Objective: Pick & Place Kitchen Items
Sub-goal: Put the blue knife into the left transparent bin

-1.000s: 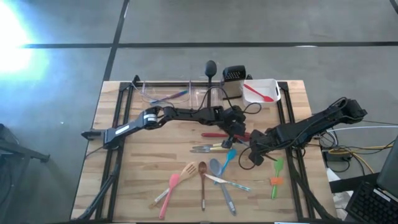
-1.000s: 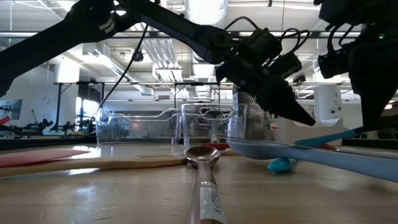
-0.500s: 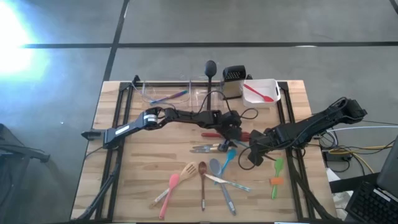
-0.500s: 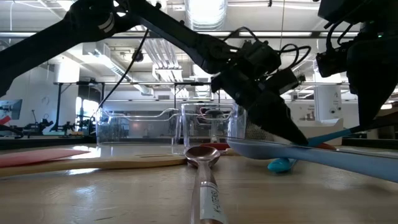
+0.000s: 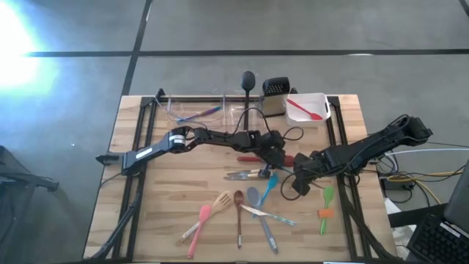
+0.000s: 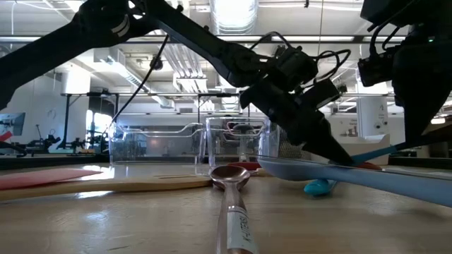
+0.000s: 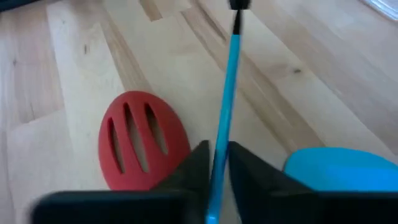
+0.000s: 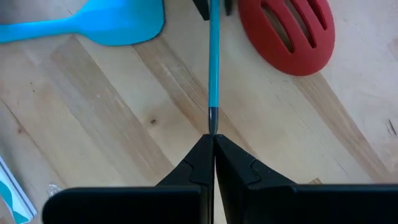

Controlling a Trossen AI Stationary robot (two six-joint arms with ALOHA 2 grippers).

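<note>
While both arms meet near the middle of the table, they hold one thin blue-handled utensil between them. The left gripper is clamped on one part of its blue stem, and the right gripper pinches the dark tip of the same stem with fingers pressed together. Just beside the stem lie a red slotted spatula and a light blue spatula, so little free room remains there.

The other utensils lie in the front middle: a wooden spoon, a pink spatula and green-orange tools near the right edge. The left half of the wood is partly bare. Along the far edge stand clear tubs, a steel grater and a white tub. No writing can be read.
</note>
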